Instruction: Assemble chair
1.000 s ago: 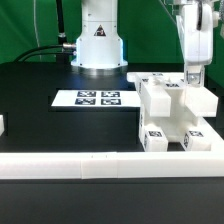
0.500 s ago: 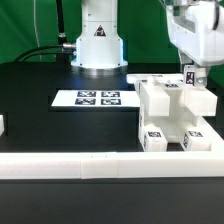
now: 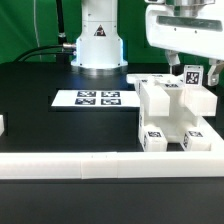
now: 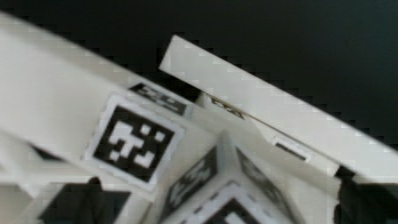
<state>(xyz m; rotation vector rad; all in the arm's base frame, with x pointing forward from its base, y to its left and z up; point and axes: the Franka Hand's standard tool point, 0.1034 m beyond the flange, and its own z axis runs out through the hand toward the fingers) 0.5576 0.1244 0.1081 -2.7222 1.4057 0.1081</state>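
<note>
Chair (image 3: 172, 112) sub-assembly sits at the table's (image 3: 40, 120) front edge, toward the exterior view's right corner, tight behind the border rail (image 3: 90, 163). It's stacked white blocks with tags on the front faces. One tagged upright piece (image 3: 190, 73) sticks up at the back.

Gripper (image 3: 190, 62) hangs right above that upright piece. Claw looks released: fingers spread either side of it, nothing carried. Wrist view only gives a tagged chair face (image 4: 134, 140) and a white panel edge (image 4: 267, 95), close up and blurred, fingertips just visible at the bottom corners.

My read of the step: piece is set down, so clear out and go for the next part. To do it well:
- Lift straight up until the fingertips are above the top of the upright piece before any sideways move. A dragged finger could tip or unseat it.
- Can't tell if it's fully seated, so check that first.

Around:
- Marker board (image 3: 95, 98) is mid-table, flat, its right end at the chair's left side, but no obstacle.
- Robot base (image 3: 98, 40) is at the back edge.
- Small white block (image 3: 3, 124) is at the exterior view's left edge, mostly cropped; can't tell what it is.
- Rail hems in the front, so approach from above.
</note>
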